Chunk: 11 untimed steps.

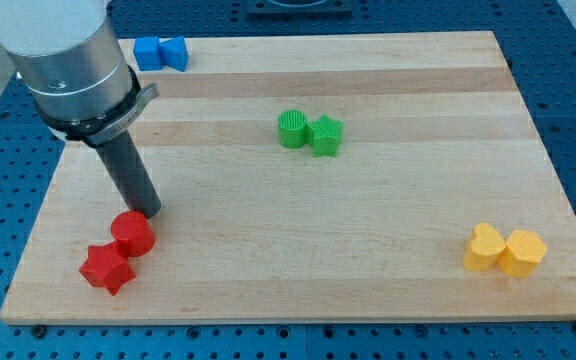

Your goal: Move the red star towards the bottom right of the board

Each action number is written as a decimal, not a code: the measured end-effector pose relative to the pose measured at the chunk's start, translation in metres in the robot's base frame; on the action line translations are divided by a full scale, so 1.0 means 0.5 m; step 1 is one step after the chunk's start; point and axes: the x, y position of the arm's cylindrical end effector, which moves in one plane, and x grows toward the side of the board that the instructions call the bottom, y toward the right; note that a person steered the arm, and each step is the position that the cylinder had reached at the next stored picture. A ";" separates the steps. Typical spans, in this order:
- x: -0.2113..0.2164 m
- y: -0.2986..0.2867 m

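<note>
1. My tip [149, 212] is down on the desk [388, 270], right at the upper edge of the red cylinder [132, 234]; it is a bare rod, holding nothing.
2. The red star [105, 267] touches that cylinder's lower left.
3. Far right of the cylinder: two yellow blocks [505, 250].
4. Above and right of the cylinder: the green pair [310, 132].

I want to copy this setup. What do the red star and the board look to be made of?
Red star: probably matte plastic, uniform colour, no shine; faint ridges suggest 3D printing. Board: pale wood, visible grain and glued plank strips, smooth satin finish.
</note>
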 end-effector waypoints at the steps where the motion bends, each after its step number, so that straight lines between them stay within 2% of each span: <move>1: -0.006 -0.001; 3: -0.042 -0.177; 4: 0.023 -0.233; 5: 0.087 -0.230; 7: 0.176 -0.147; 8: 0.190 -0.113; 10: 0.127 -0.011; 11: 0.127 0.060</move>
